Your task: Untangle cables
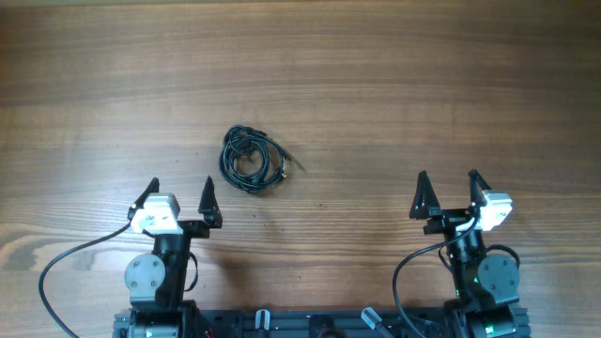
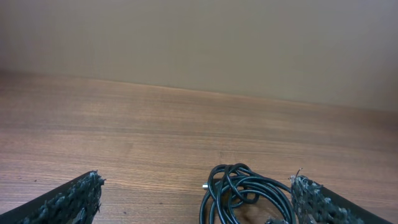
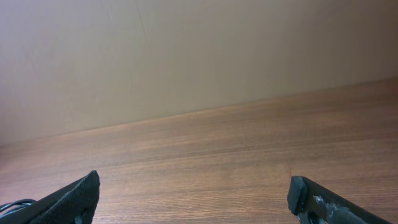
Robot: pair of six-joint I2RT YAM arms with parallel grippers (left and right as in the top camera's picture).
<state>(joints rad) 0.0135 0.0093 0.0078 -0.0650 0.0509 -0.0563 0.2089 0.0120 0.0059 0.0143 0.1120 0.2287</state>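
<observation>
Cables (image 2: 244, 194) partly beyond left-wrist frame edge

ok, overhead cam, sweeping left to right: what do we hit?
left tool → cables, one coiled bundle → right tool. Both tools are open and hold nothing.

Table (image 1: 394, 84): I see a brown wood-grain surface filling my overhead view.
Wall (image 2: 199, 43): I see a plain beige face rising behind the table's far edge.
</observation>
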